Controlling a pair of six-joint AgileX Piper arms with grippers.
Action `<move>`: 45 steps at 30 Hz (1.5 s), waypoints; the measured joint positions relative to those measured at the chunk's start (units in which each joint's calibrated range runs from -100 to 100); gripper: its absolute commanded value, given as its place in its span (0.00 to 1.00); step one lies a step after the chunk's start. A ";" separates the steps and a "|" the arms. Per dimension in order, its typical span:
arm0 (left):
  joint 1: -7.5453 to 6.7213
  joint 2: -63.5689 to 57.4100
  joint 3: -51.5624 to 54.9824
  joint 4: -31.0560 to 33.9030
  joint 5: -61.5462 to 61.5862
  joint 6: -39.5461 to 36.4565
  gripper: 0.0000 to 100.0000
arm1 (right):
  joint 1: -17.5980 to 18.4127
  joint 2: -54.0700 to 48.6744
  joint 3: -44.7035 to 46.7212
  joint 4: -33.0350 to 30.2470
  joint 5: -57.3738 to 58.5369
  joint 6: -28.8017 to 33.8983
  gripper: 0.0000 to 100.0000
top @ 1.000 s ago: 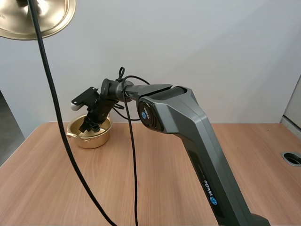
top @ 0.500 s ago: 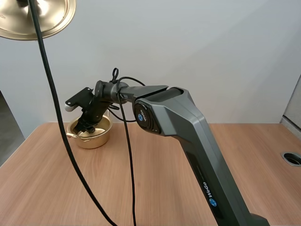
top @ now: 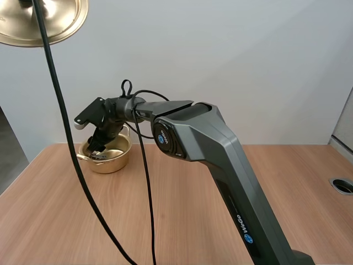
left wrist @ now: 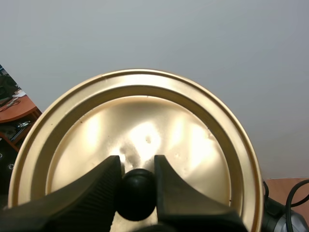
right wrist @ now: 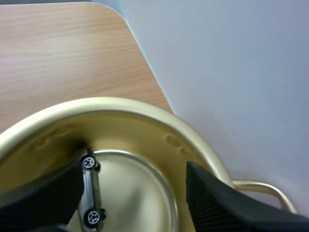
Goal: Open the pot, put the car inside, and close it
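The gold pot (top: 106, 158) stands uncovered at the table's far left. My right gripper (top: 99, 148) reaches down into it. In the right wrist view its fingers (right wrist: 223, 203) stand wide apart over the pot's floor (right wrist: 140, 193). A small toy car (right wrist: 91, 189) lies on its side there, wheels showing, close beside one finger and free of the other. The gold lid (top: 39, 21) hangs high above the table's left side. My left gripper (left wrist: 136, 167) is shut on the lid's black knob (left wrist: 136, 195), with the lid's surface (left wrist: 145, 130) behind it.
The wooden table (top: 193, 215) stretches bare in front of and to the right of the pot. A round grommet hole (top: 343, 185) sits near the right edge. A plain wall rises just behind the pot, and my right arm (top: 220, 160) spans the table's middle.
My right gripper has swung a little left over the pot and its fingers have spread wide, and the car now lies loose in the pot. The lid has stayed up high.
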 measured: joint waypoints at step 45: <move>0.00 12.96 40.12 -1.74 -36.41 -1.56 0.00 | -20.85 -57.08 32.82 9.42 37.16 11.73 0.00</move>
